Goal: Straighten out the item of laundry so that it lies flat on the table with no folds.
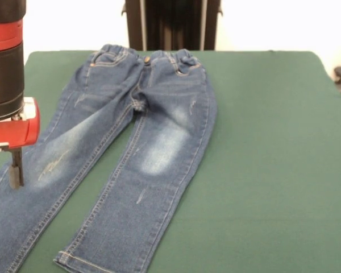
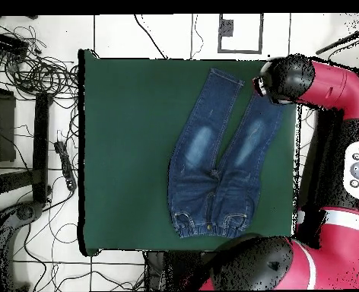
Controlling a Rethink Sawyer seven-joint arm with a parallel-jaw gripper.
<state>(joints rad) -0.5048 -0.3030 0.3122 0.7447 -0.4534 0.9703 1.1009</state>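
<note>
jeans (image 1: 142, 142) spread front-up on green desk (image 1: 273, 170), legs in a V, one shin running off the desk edge | claw (image 1: 15, 168) above that shin, cannot tell its state | step: flattening | next: draw shin back onto desk

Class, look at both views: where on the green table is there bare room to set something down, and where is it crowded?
The table is bare across the wide stretch between the jeans and the edge toward the floor cables. A narrow bare wedge lies between the two legs. It is crowded on the other side, where the gripper hangs over one leg.
</note>
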